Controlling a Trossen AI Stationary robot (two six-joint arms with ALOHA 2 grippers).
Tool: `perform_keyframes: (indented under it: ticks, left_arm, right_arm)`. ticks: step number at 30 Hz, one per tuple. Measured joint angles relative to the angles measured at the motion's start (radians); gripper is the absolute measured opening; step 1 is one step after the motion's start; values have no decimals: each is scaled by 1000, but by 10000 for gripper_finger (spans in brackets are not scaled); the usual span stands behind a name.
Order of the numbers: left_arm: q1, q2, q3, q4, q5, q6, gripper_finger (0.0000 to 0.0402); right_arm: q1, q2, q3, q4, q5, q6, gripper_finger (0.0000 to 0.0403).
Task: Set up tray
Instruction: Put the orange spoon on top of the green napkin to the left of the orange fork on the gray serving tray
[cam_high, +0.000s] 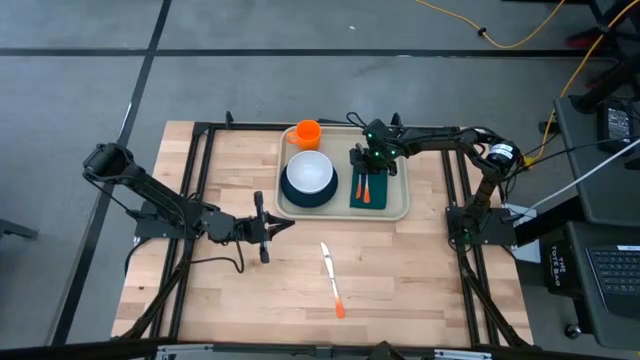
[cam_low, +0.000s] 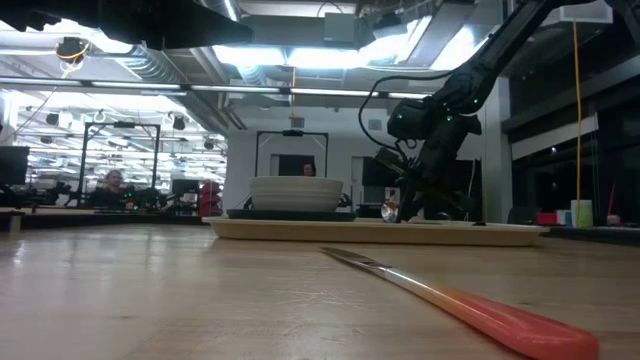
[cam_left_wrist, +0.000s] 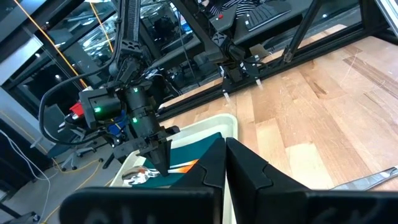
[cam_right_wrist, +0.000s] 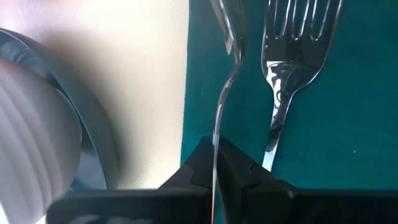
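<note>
Tray (cam_high: 400, 205): cream plastic, rectangular with rounded corners and a raised rim; sits at the table's far middle.
On it: teal plate (cam_high: 300, 196) with white bowl (cam_high: 309, 171), orange cup (cam_high: 307, 132), green napkin (cam_high: 374, 192) with fork (cam_right_wrist: 292, 56).
Right gripper (cam_high: 362, 160): over the napkin, fingers pinched on a spoon (cam_right_wrist: 225, 74).
Left gripper (cam_high: 284, 227): closed, empty, just short of the tray.
Knife (cam_high: 331, 279): on bare wood, nearer.

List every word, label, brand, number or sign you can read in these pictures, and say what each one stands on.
None can be read.
The tray, plate, bowl, orange cup, napkin, fork, spoon and knife show no print.
Any marks on the keyboard beside the table are too small to read.
</note>
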Motion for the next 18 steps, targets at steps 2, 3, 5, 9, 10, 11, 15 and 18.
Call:
perform_keyframes:
  ticks: [2,3,5,9,10,11,15,18]
  left_arm:
    - [0,0,0,0,0,0,7]
    - [0,0,0,0,0,0,7]
    - [0,0,0,0,0,0,8]
    - [0,0,0,0,0,0,8]
    - [0,0,0,0,0,0,8]
    - [0,0,0,0,0,0,8]
    - [0,0,0,0,0,0,6]
    - [0,0,0,0,0,0,4]
  right_arm:
    - [0,0,0,0,0,-2,9]
    - [0,0,0,0,0,-3,9]
    - [0,0,0,1,0,-4,9]
    - [0,0,0,2,0,-3,10]
    - [0,0,0,5,0,-3,10]
    - [0,0,0,7,0,-3,10]
    - [0,0,0,8,3,-2,13]
    - [0,0,0,8,26,0,26]
